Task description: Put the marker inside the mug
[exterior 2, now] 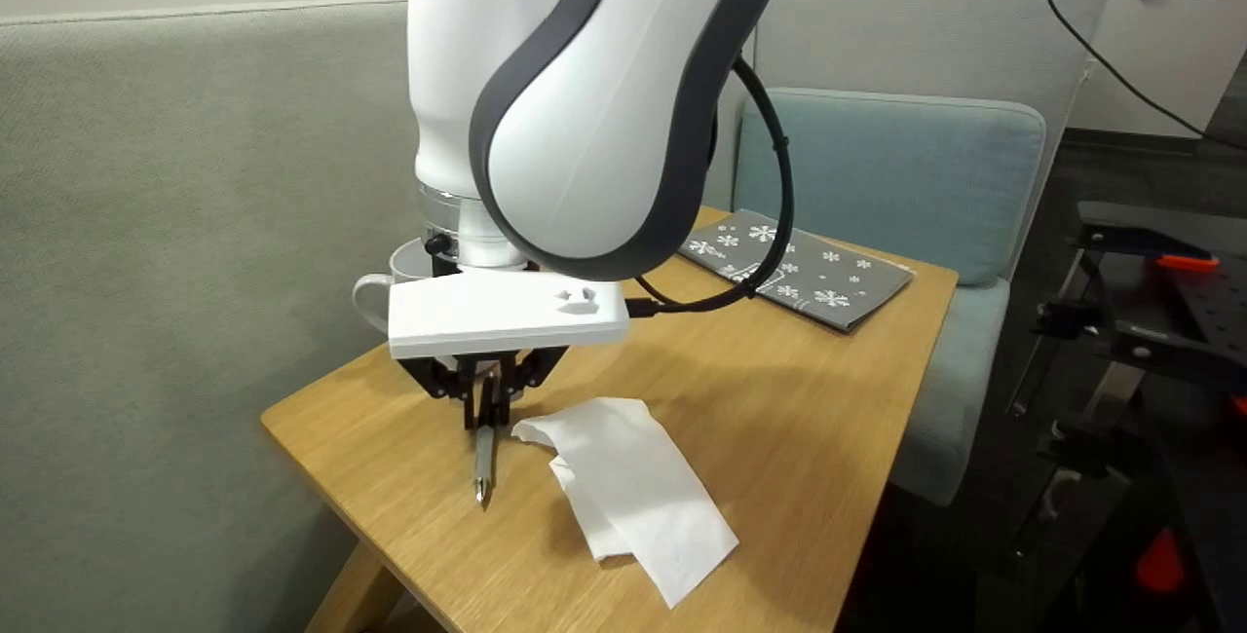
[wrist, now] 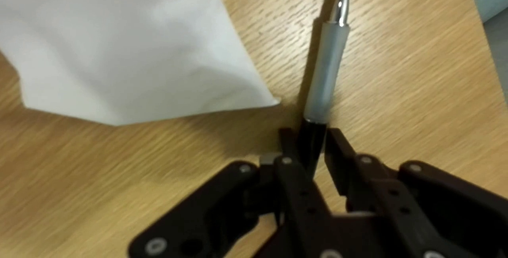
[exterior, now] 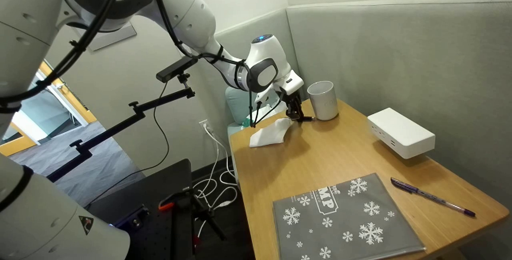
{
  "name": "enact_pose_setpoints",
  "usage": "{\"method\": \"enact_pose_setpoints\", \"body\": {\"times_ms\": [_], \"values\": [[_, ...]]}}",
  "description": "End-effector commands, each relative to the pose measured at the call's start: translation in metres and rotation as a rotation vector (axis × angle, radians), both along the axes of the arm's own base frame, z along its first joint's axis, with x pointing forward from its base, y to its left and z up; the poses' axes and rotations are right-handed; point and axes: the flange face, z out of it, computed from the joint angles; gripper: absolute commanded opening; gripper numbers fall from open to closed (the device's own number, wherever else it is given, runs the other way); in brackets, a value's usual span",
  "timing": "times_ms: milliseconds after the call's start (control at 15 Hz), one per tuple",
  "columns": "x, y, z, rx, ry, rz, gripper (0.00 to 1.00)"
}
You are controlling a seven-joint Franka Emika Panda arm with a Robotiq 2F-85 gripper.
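Observation:
The marker (wrist: 323, 75) has a black body, a grey grip and a silver tip. My gripper (wrist: 310, 133) is closing around its black part in the wrist view, and the silver tip points away from the fingers. The marker (exterior 2: 484, 463) is low over the table; I cannot tell whether it touches. Its dark end (exterior: 308, 119) points towards the mug in an exterior view. The pale grey-white mug (exterior: 325, 102) stands upright beside my gripper (exterior: 298, 119). In an exterior view the mug (exterior 2: 410, 261) is mostly hidden behind my gripper (exterior 2: 486, 409), with its handle showing. It is out of the wrist view.
A white crumpled paper (exterior 2: 628, 487) lies beside the gripper. A white box (exterior: 401, 130) sits at the table's wall side. A longer thin dark pen (exterior: 432, 197) and a grey snowflake folder (exterior: 344, 220) lie farther along the table. A padded wall (exterior: 400, 60) runs behind the mug.

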Motion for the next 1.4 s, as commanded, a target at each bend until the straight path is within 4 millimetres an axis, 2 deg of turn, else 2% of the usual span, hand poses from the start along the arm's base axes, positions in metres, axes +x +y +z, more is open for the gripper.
{"method": "enact_pose_setpoints", "body": {"times_ms": [0, 200, 467, 1000, 1333], "values": [[0.005, 0.002, 0.002, -0.012, 0.01, -0.026, 0.01], [0.004, 0.0, 0.004, -0.015, 0.028, -0.025, 0.04], [-0.008, 0.002, 0.026, 0.001, 0.025, -0.015, 0.04], [-0.034, 0.006, 0.094, 0.012, -0.014, 0.012, 0.04], [-0.043, -0.003, 0.145, -0.011, -0.086, 0.033, 0.04]]}}
